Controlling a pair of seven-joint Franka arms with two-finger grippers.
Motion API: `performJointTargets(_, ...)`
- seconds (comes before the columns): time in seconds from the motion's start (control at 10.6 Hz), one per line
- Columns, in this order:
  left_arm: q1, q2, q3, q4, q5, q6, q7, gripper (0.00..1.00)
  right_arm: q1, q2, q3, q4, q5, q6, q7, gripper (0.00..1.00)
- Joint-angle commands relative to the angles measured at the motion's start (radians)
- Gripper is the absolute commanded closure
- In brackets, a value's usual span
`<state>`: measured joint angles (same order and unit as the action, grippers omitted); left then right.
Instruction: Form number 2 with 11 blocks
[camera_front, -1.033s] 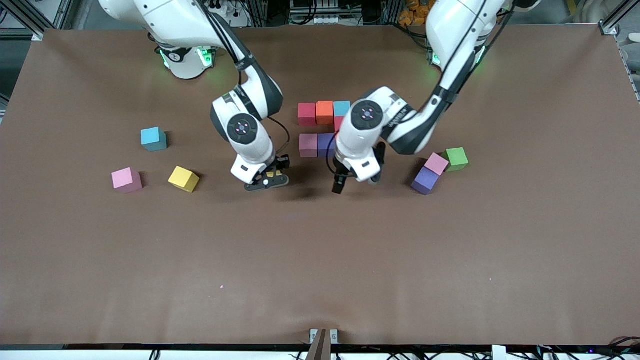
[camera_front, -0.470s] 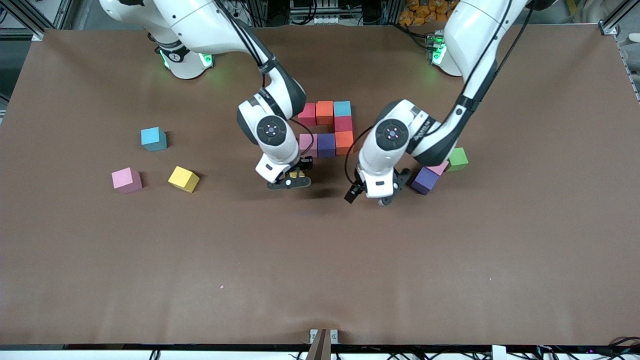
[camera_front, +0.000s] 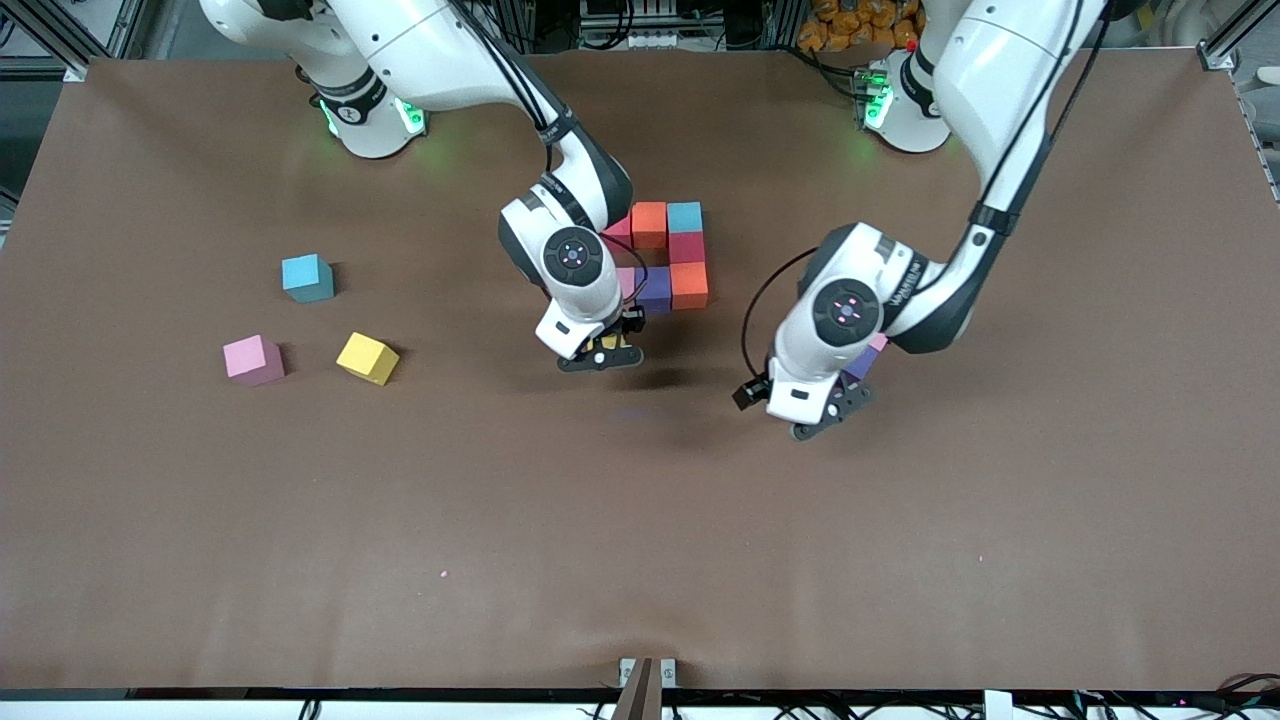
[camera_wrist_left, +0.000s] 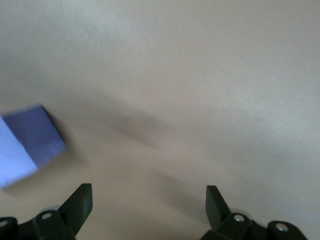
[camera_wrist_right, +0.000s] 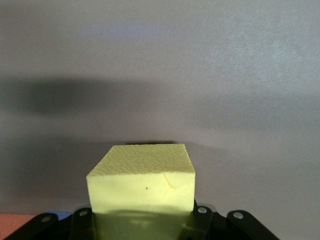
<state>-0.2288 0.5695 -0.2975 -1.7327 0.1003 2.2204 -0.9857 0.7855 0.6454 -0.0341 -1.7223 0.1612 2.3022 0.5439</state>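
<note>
The partial number 2 is a group of touching cubes: red (camera_front: 618, 232), orange (camera_front: 649, 224), light blue (camera_front: 684, 216), red (camera_front: 686, 247), orange (camera_front: 689, 285), purple (camera_front: 655, 288) and pink (camera_front: 625, 280). My right gripper (camera_front: 600, 355) is shut on a yellow cube (camera_wrist_right: 142, 180) and holds it over the table just next to the pink cube. My left gripper (camera_front: 825, 415) is open and empty, above the table beside a loose purple cube (camera_front: 862, 364) and a pink cube (camera_front: 879, 342). The purple cube also shows in the left wrist view (camera_wrist_left: 30, 142). The left wrist hides most of both.
Three loose cubes lie toward the right arm's end: a blue one (camera_front: 306, 277), a pink one (camera_front: 252, 359) and a yellow one (camera_front: 367, 358). The brown table (camera_front: 640, 520) stretches bare nearer the front camera.
My right gripper has carried the yellow cube toward the group of cubes. My left gripper has moved away from the group to the loose purple and pink cubes, now covering the green cube.
</note>
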Motion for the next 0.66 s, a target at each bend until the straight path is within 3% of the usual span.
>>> performJointTargets(0.0,0.074,-0.020,-0.011,-0.037,0.015,-0.013,0.315,0.00,0.024,0.022,-0.007,0.027,0.008,-0.012,0.047,0.55)
performJointTargets(0.28,0.088,-0.040,-0.011,-0.051,0.031,-0.030,0.519,0.00,0.034,0.025,-0.009,0.024,0.008,-0.006,0.062,0.55)
performJointTargets(0.56,0.092,-0.137,-0.011,-0.163,0.100,-0.010,0.645,0.00,0.038,0.033,-0.007,0.024,0.008,0.000,0.080,0.55)
